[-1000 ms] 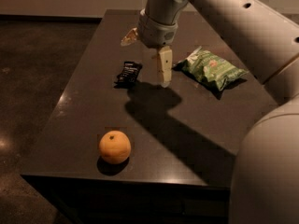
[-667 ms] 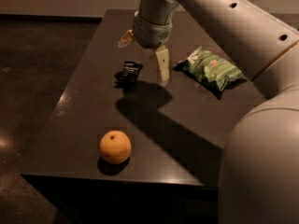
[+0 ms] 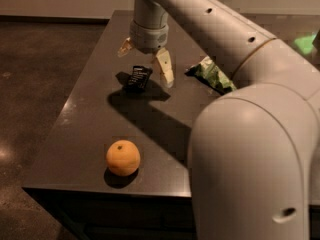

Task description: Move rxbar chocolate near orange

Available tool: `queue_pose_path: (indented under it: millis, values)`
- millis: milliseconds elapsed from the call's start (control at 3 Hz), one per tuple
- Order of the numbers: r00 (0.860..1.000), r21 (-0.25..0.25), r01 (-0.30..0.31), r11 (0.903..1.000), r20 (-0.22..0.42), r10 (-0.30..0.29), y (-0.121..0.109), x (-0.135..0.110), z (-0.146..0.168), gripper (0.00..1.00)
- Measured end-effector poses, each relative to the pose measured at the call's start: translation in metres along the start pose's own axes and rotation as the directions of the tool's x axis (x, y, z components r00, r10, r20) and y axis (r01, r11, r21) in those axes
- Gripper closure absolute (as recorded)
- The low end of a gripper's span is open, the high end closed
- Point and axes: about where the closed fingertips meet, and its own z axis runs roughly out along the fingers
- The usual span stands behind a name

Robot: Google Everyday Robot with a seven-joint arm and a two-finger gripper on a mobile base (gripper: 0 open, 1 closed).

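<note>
The rxbar chocolate (image 3: pixel 138 78) is a small flat black wrapper with white lettering, lying on the dark table (image 3: pixel 90 129) toward the back middle. The orange (image 3: pixel 123 157) sits near the table's front edge, well in front of the bar. My gripper (image 3: pixel 145 59) hangs just above and behind the bar, open, with one tan finger (image 3: pixel 164 68) to the bar's right and the other (image 3: pixel 124 46) to its back left. It holds nothing.
A green crinkled chip bag (image 3: pixel 211 75) lies on the table to the right of the gripper, partly hidden by my arm (image 3: pixel 240 114). The arm fills the right side of the view. The table's left and front edges drop to a dark floor.
The gripper has moved left and toward the back, from right of the bar to above it, fingers now straddling it. The bar and orange have not moved.
</note>
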Motion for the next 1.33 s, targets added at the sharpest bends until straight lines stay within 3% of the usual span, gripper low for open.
queue_pose_path:
  millis: [333,667,1000,1333]
  values:
    - [0.998,-0.024,0.054,0.9982,0.012,-0.054,-0.013,0.001,0.014,0.00]
    - [0.995,-0.040,0.102,0.9940,0.028,-0.101,-0.024,-0.002,0.026,0.12]
    - [0.991,-0.053,0.129,0.9902,0.032,-0.128,-0.030,-0.005,0.032,0.28]
    - [0.989,-0.067,0.144,0.9873,0.024,-0.143,-0.031,-0.009,0.032,0.51]
